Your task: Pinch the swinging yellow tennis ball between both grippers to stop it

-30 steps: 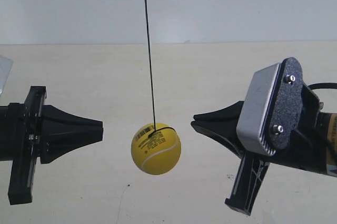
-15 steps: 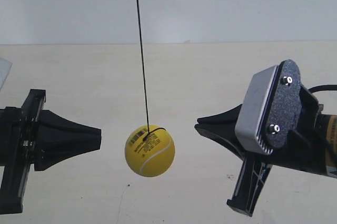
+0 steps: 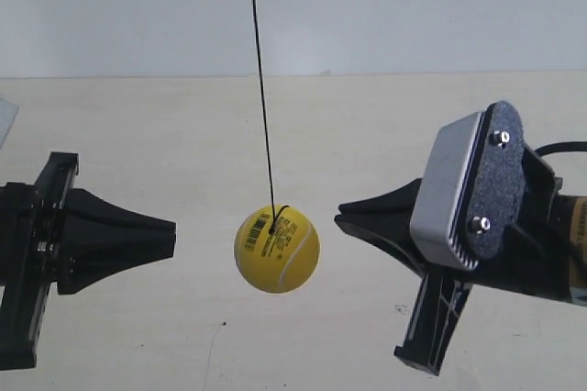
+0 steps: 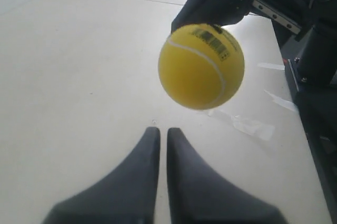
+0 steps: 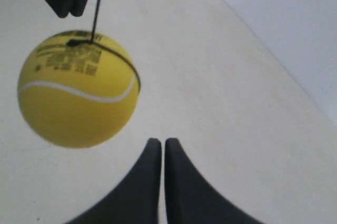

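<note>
Exterior view had the yellow tennis ball (image 3: 276,250) hanging free on its black string (image 3: 261,88), and we could see trouble waiting. Both sets of jaws were pressed together into narrow wedges, so any contact would be a thin tip against a round ball. We judged that a tip meeting it off centre would squirt it sideways rather than stop it. If one side arrived first, it would likely bat the ball away and feed the swing. The string leaned a little off plumb, so we reckoned the ball was not at rest and timing would matter.

As for position, the ball hung between the gripper at the exterior view's left (image 3: 171,240) and the gripper at the exterior view's right (image 3: 339,217). It touched neither, sat nearer the right-hand one, and left a wider gap on the left. From the left gripper (image 4: 158,131) we saw it ahead of the closed tips and off their line. From the right gripper (image 5: 159,142) it was the same: ahead, off line, no contact.
</note>
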Motion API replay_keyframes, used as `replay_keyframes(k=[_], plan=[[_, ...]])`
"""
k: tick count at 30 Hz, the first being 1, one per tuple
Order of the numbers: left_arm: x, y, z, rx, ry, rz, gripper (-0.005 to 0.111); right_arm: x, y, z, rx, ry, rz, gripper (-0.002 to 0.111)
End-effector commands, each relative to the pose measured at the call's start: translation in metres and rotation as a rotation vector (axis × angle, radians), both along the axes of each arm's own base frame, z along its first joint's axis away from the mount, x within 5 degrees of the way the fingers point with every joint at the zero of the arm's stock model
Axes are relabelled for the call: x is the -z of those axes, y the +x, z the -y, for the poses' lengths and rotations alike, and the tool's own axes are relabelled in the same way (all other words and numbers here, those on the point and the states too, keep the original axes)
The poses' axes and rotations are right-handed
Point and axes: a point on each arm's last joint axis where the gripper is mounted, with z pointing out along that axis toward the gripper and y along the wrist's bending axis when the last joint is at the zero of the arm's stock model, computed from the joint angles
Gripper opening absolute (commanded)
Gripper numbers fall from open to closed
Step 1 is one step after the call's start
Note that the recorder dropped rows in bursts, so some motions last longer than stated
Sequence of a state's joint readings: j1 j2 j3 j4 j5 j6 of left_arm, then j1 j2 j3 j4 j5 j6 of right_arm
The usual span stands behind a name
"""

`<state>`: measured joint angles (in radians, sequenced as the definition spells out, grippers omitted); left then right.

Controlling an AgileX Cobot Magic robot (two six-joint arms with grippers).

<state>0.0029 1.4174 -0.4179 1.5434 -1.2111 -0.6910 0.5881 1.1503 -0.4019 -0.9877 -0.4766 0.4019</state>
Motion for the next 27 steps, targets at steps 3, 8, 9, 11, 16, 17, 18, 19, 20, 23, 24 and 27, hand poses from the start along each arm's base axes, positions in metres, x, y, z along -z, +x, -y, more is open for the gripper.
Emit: replay_keyframes(k=[3,8,9,11,16,17,18,19,20,23,24,27], plan=[[-0.029,0.003,-0.005,-0.069,-0.050,0.097,0.005,-0.036,0.010,0.005,0.102,0.006,0.115,0.000],[-0.045,0.008,-0.015,-0.247,-0.040,0.173,0.005,-0.056,0.015,0.013,0.190,-0.019,0.166,0.000],[-0.048,0.008,-0.017,-0.280,-0.041,0.190,0.005,-0.059,0.015,0.013,0.194,-0.015,0.173,0.000],[-0.056,0.009,-0.022,-0.357,-0.040,0.225,0.005,-0.064,0.014,0.013,0.196,-0.004,0.187,0.000],[-0.074,0.004,-0.028,-0.479,-0.059,0.292,0.005,-0.080,0.020,0.014,0.230,0.001,0.219,0.000],[-0.077,0.003,-0.029,-0.493,-0.073,0.305,0.005,-0.085,0.021,0.013,0.235,0.010,0.228,0.000],[-0.080,0.001,-0.029,-0.502,-0.084,0.315,0.005,-0.089,0.022,0.013,0.241,0.019,0.235,0.000],[-0.084,0.000,-0.030,-0.514,-0.102,0.327,0.005,-0.094,0.023,0.013,0.250,0.024,0.243,0.000],[-0.087,-0.001,-0.031,-0.526,-0.114,0.336,0.005,-0.098,0.024,0.013,0.257,0.027,0.249,0.000],[-0.091,-0.004,-0.033,-0.561,-0.117,0.349,0.005,-0.105,0.027,0.015,0.292,0.030,0.249,0.000],[-0.091,-0.004,-0.034,-0.578,-0.109,0.342,0.005,-0.106,0.028,0.016,0.310,0.020,0.247,0.000],[-0.091,-0.003,-0.037,-0.625,-0.079,0.332,0.005,-0.106,0.030,0.019,0.344,-0.006,0.237,0.000]])
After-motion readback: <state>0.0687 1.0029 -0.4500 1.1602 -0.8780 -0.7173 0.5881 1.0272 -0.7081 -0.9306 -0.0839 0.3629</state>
